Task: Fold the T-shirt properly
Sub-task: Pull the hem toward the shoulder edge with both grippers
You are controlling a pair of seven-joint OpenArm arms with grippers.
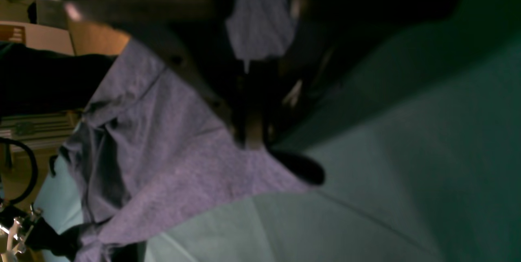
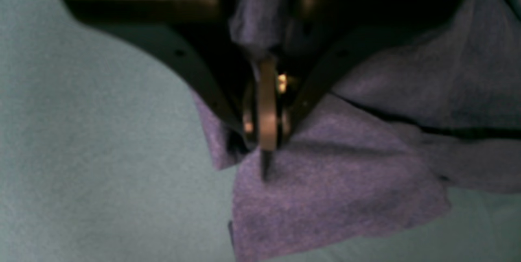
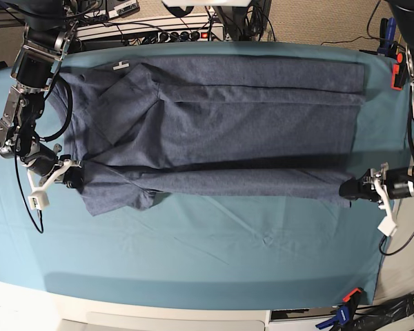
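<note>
In the left wrist view the left tool [image 1: 248, 140] is pinched together on an edge of the heathered slate blue-grey cotton T-shirt [image 1: 171, 152], a tuft of cloth showing between its black fingers, with the teal cloth-covered desk [image 1: 407, 152] beyond the shirt. In the right wrist view the right tool [image 2: 266, 148] is likewise clamped on the T-shirt [image 2: 333, 188], its tips meeting on a corner whose fabric bunches above them; this view shows the bite closely but nothing of the other arm. The base view alone shows the whole garment: the T-shirt [image 3: 214, 124] lies spread lengthwise across the desk [image 3: 228, 255], its near long edge doubled over, the right tool [image 3: 72, 177] at the shirt's sleeve end and the left tool [image 3: 348, 188] at its opposite end. To fold well, I judge both ends should travel level and together across the shirt, keeping the held edge taut so it lands parallel to the far edge without wrinkling.
</note>
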